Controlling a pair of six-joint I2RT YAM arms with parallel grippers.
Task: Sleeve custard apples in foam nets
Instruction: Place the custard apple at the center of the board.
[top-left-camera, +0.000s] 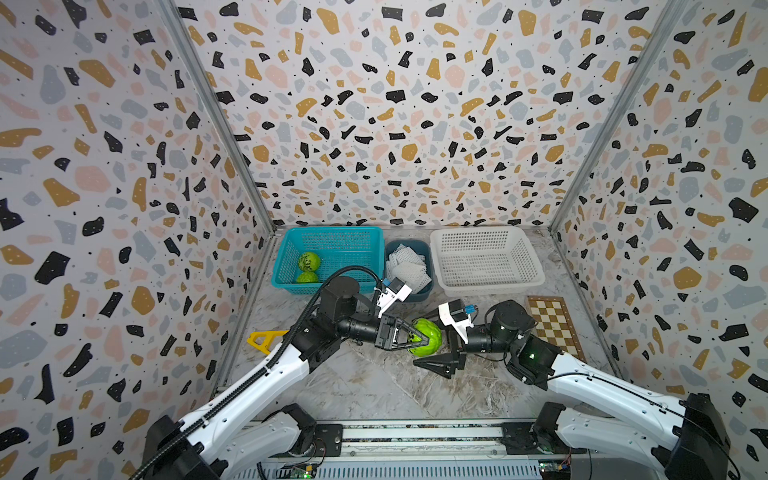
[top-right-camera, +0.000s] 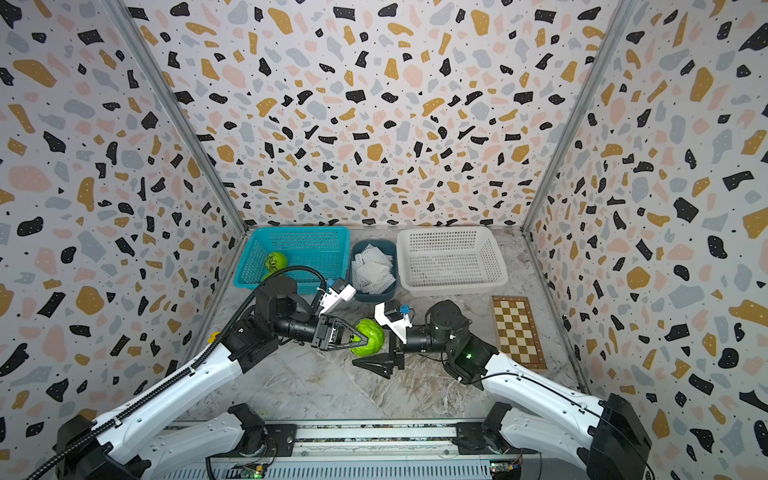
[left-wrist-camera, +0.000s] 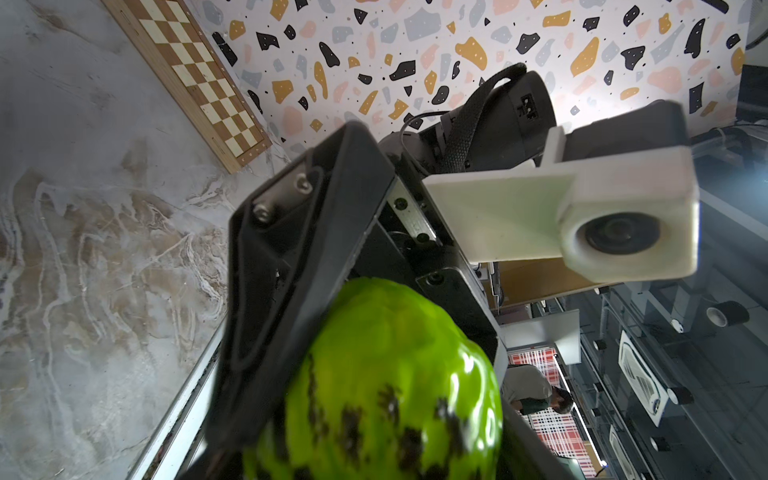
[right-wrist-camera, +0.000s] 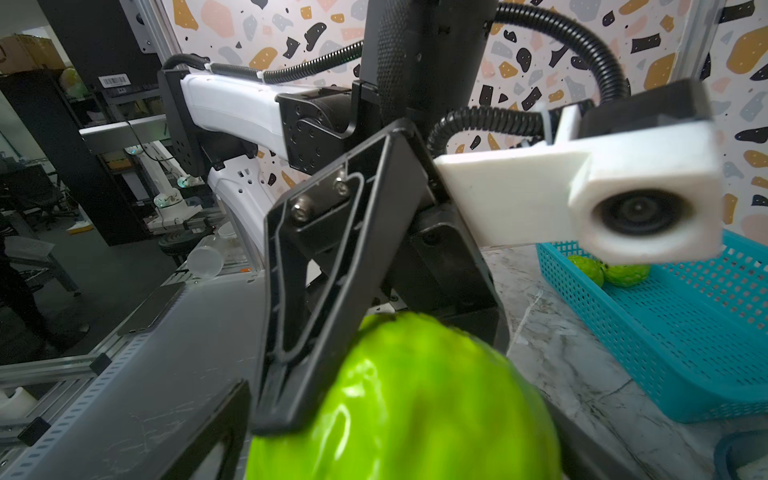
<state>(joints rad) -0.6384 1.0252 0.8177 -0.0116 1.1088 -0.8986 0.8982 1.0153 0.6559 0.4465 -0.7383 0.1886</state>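
A bright green custard apple (top-left-camera: 433, 332) hangs just above the marble table, mid-scene, with my left gripper (top-left-camera: 420, 333) shut on it from the left. It fills the bottom of the left wrist view as custard apple (left-wrist-camera: 386, 395) and of the right wrist view as custard apple (right-wrist-camera: 415, 407). My right gripper (top-left-camera: 431, 347) faces it from the right with its jaws spread wide around the fruit; its lower finger (top-left-camera: 434, 363) stands apart from the skin. Two more custard apples (top-left-camera: 308, 262) lie in the teal basket (top-left-camera: 332, 237). White foam nets (top-left-camera: 407, 268) are piled in a dark blue tub.
A white perforated basket (top-left-camera: 440, 239) stands at the back right. A chessboard (top-left-camera: 555, 328) lies along the right wall. A yellow plastic piece (top-left-camera: 266, 340) lies by the left wall. Both arms meet over the table's middle.
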